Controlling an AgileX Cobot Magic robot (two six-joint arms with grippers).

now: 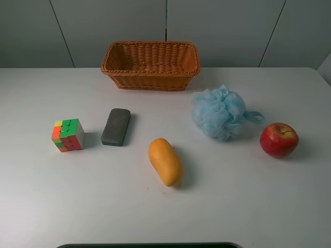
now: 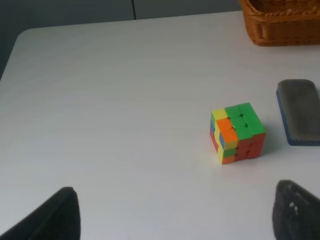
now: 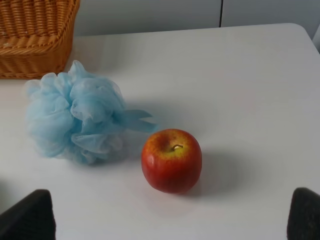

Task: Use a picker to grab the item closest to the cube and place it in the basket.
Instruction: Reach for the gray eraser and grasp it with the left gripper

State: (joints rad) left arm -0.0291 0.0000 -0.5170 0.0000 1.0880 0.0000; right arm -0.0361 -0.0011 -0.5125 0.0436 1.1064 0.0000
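Note:
A multicoloured cube [image 1: 68,135] sits at the left of the white table; it also shows in the left wrist view [image 2: 237,132]. A dark grey eraser block [image 1: 116,126] lies just right of it and is the nearest item; its end shows in the left wrist view [image 2: 299,118]. The wicker basket [image 1: 150,64] stands at the back centre. My left gripper [image 2: 175,220] is open and empty, short of the cube. My right gripper [image 3: 167,220] is open and empty, near the apple. Neither gripper shows in the exterior high view.
A yellow-orange mango [image 1: 165,161] lies at the centre front. A light blue bath pouf [image 1: 220,112] and a red apple [image 1: 279,140] sit at the right, also in the right wrist view, pouf [image 3: 75,120] and apple [image 3: 171,160].

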